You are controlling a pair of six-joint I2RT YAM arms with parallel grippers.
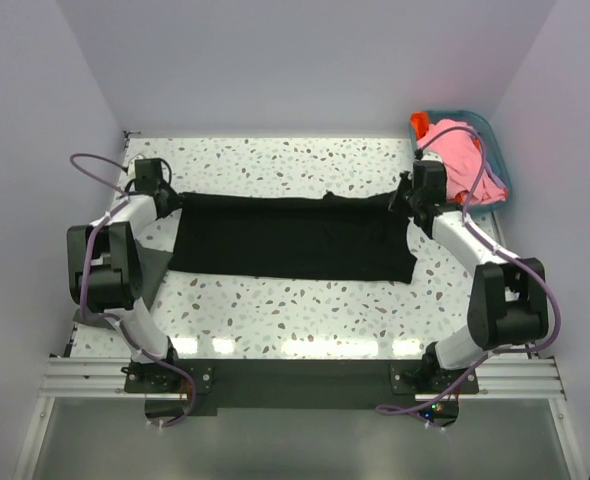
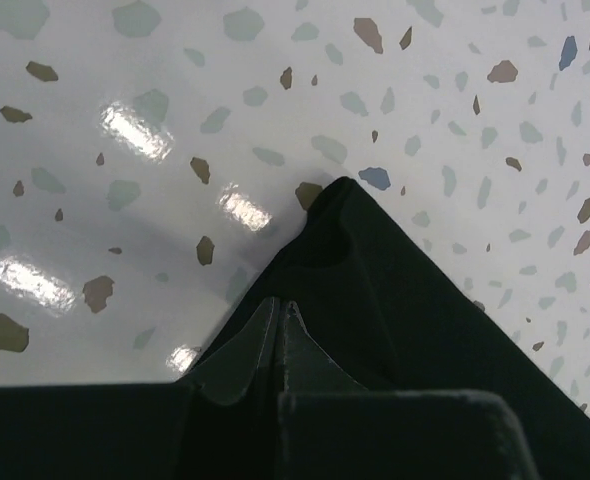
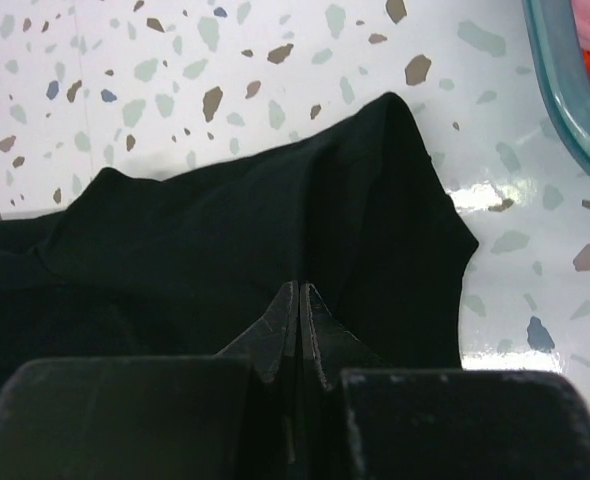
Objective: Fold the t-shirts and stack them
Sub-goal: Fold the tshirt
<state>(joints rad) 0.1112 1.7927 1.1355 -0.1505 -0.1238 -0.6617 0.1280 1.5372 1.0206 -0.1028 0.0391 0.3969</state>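
A large black t-shirt (image 1: 290, 240) lies across the table as a long flat band. My left gripper (image 1: 175, 203) is at its far left corner, jaws pressed together on the fabric edge; in the left wrist view the gripper (image 2: 280, 305) sits over the black shirt (image 2: 395, 290), whose corner points away. My right gripper (image 1: 403, 198) is at the far right corner, jaws together on the cloth; in the right wrist view the gripper (image 3: 301, 288) pinches the black shirt (image 3: 225, 230). A pink shirt (image 1: 460, 150) and an orange-red one (image 1: 419, 124) lie heaped at the back right. A folded dark grey shirt lies at the left, partly under my left arm.
A teal plastic basket (image 1: 495, 150) holds the heap at the back right corner; its rim (image 3: 560, 90) shows close to my right gripper. The speckled white table (image 1: 275, 160) is walled at the back and sides. Purple cables loop off both arms.
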